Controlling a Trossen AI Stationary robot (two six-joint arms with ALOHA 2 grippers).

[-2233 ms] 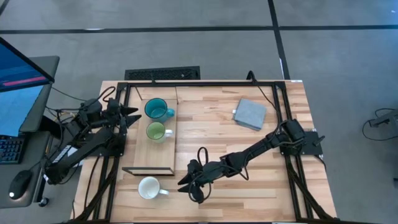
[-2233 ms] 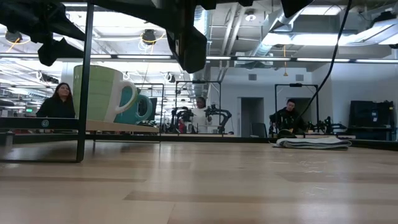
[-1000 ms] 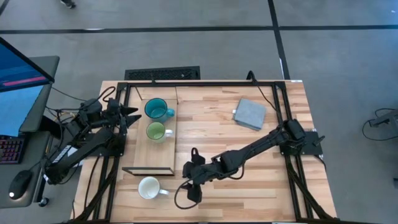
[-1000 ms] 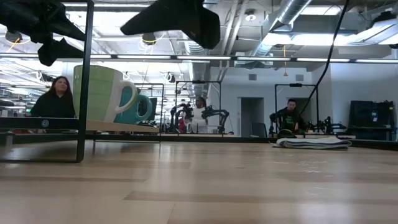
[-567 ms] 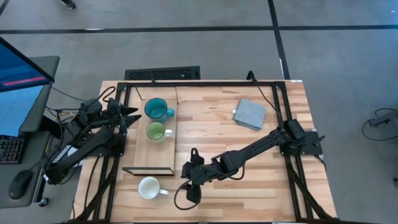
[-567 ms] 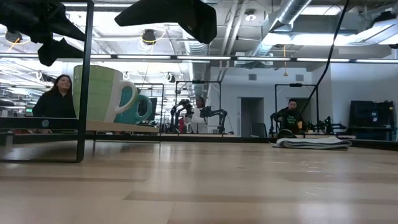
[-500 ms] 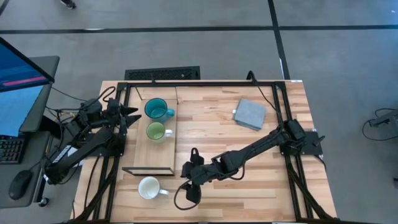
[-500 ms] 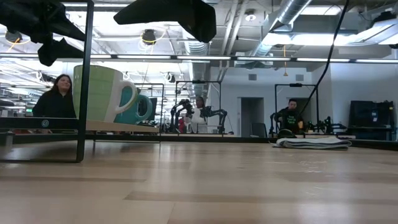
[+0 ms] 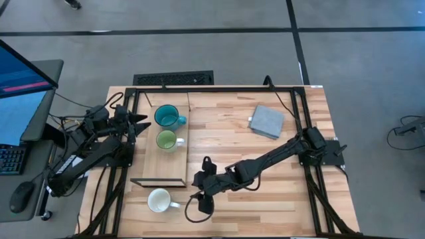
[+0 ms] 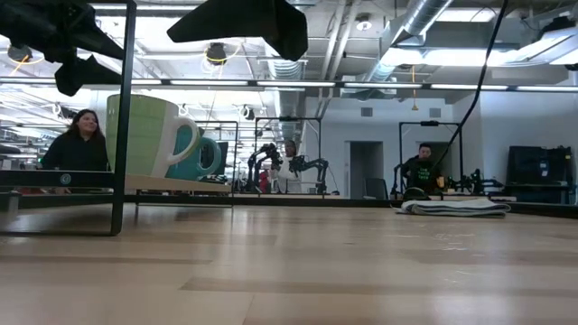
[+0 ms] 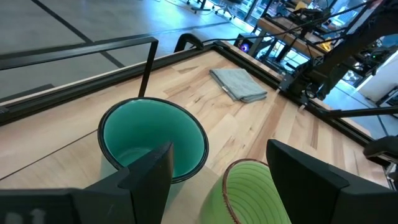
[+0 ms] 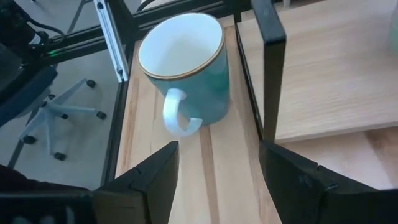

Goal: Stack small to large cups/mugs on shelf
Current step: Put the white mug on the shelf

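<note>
- Right gripper point(image 9: 196, 188), fingers spread, hovers just beside the white mug point(image 9: 159, 200), which sits on the table point(image 9: 265, 199) off the shelf's point(image 9: 169, 166) end.
- Teal mug point(image 9: 166, 117) and green mug point(image 9: 166, 140) stand on the shelf.
- Left gripper point(image 9: 138, 122) waits spread beside them.

On my slatted wooden tabletop point(image 9: 226, 133) a folded grey cloth pad point(image 9: 267, 121) lies flat near the far right corner, well apart from everything else. A monitor point(image 9: 20, 70) with a blue screen stands beside the table's left side, with a keyboard point(image 9: 10, 159) and a mouse point(image 9: 22, 194) near it. Across the room behind the table I see a person seated at left point(image 10: 79, 140) and another at right point(image 10: 418, 171). An office chair base point(image 12: 56, 118) stands on the floor past the table edge.
</note>
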